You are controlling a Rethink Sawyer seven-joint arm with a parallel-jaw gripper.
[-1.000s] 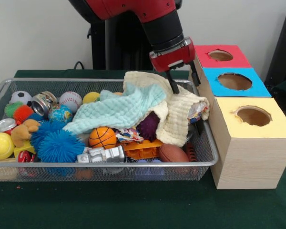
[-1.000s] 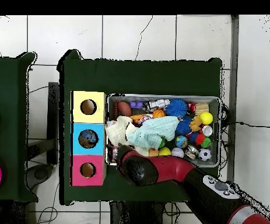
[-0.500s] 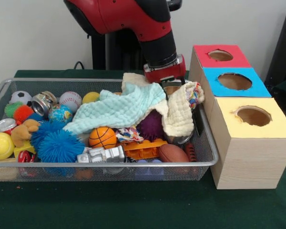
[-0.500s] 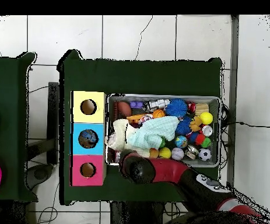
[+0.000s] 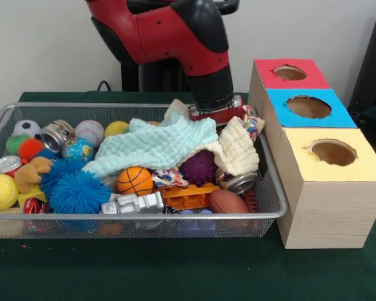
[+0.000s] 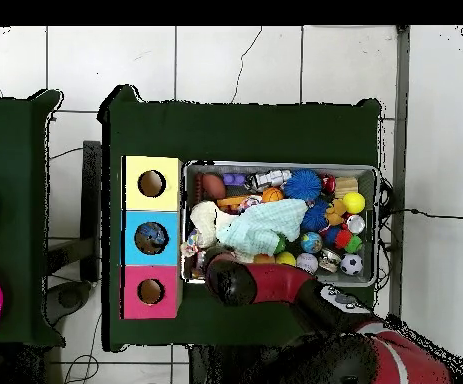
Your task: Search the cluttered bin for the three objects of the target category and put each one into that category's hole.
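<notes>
Pincer (image 5: 218,116) sunk among the cloths at the bin's right end, tips hidden; impossible to tell whether released, clenched or grasping anything. Red and black arm (image 5: 175,37) descending from above onto that spot; in the overhead view, pincer (image 6: 219,272) covered by the arm's wrist at the bin's lower left corner.

Just beside the pincer: cream cloth (image 5: 238,145) bunched against the right wall, and mint cloth (image 5: 156,145) spread leftward over the heap. Under the cloths' edge, purple spiky ball (image 5: 198,167), a silver can (image 5: 240,182) lying tilted, and an orange toy piece (image 5: 188,194). In front, small basketball (image 5: 135,180), brown football (image 5: 228,201) and grey toy robot (image 5: 134,203).

Further left in the wire bin (image 5: 144,217): blue fuzzy balls (image 5: 75,188), globe ball (image 5: 79,149), baseball (image 5: 91,132), dented can (image 5: 54,135), soccer ball (image 5: 27,128), yellow ball (image 5: 1,191), tan plush (image 5: 31,172).

Right of the bin, touching it, wooden box with three holes on the green counter (image 5: 175,269): red hole (image 5: 289,73) farthest, blue hole (image 5: 308,106) in the middle, yellow hole (image 5: 333,152) nearest. In the overhead view, something coloured lying inside the blue hole (image 6: 151,238).
</notes>
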